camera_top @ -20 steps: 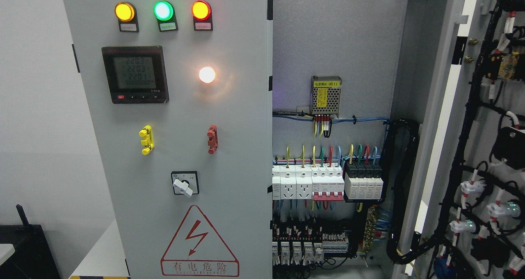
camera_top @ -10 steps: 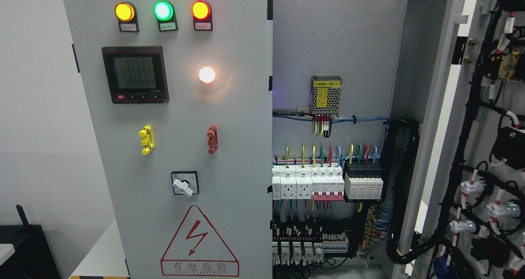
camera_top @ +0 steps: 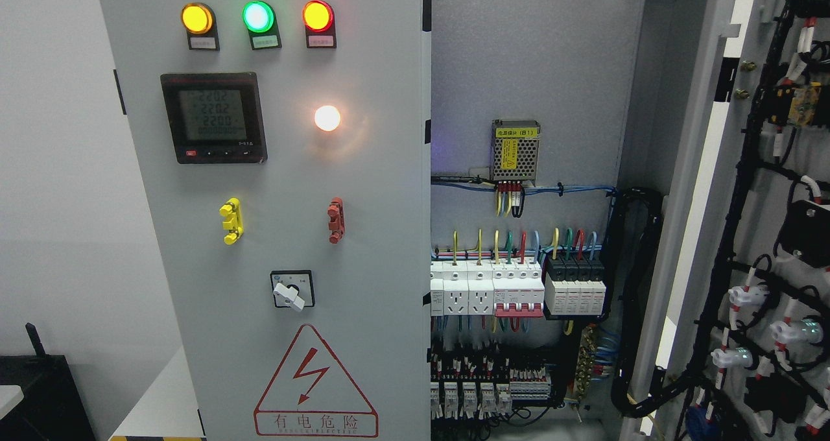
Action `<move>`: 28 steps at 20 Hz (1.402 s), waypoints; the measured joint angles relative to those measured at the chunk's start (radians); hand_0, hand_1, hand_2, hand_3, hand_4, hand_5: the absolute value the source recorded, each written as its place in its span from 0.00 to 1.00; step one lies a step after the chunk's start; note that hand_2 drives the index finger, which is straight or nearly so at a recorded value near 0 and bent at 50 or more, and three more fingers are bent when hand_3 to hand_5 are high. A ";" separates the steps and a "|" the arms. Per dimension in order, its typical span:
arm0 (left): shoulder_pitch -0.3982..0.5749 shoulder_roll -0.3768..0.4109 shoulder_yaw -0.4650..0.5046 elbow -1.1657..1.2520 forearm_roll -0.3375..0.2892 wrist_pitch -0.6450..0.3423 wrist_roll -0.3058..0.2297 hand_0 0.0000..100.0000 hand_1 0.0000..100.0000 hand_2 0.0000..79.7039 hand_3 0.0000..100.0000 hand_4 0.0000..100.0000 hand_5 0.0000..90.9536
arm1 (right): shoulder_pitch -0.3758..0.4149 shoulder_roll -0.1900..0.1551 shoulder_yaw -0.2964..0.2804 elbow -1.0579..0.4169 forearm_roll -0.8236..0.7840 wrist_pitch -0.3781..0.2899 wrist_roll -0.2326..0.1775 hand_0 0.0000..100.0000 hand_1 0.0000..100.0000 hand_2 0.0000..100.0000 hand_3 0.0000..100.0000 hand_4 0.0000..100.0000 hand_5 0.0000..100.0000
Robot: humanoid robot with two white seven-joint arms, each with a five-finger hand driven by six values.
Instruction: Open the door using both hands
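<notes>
R cabinet door (camera_top: 765, 233) already swung wide at pic's right, L door (camera_top: 272, 233) shut w/ lamps lit, neither hand in view so finger state unknown; prob next: reach for L door's edge.

Right door (camera_top: 765, 201) swung wide, cabinet interior (camera_top: 525, 71) reachable, left door (camera_top: 279, 168) closed

The left door (camera_top: 363, 233) is smooth, matt grey painted metal. The meter (camera_top: 214, 118) has a glossy black plastic bezel. The back panel (camera_top: 525, 58) inside looks finely textured and matt. The power supply (camera_top: 515, 150) wears perforated bare metal; the cable sheath (camera_top: 622, 285) is ribbed black plastic.
</notes>
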 measured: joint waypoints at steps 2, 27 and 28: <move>0.000 -0.001 0.000 0.000 0.000 0.000 0.000 0.00 0.00 0.00 0.00 0.03 0.00 | -0.034 0.000 0.004 -0.008 0.000 0.001 0.002 0.11 0.00 0.00 0.00 0.00 0.00; 0.000 -0.007 0.001 0.000 0.000 0.000 0.000 0.00 0.00 0.00 0.00 0.03 0.00 | -0.407 0.032 0.018 -0.025 -0.002 0.169 -0.010 0.11 0.00 0.00 0.00 0.00 0.00; 0.000 -0.007 0.001 0.000 0.000 0.000 0.000 0.00 0.00 0.00 0.00 0.03 0.00 | -0.422 0.037 0.018 -0.024 -0.004 0.193 -0.011 0.11 0.00 0.00 0.00 0.00 0.00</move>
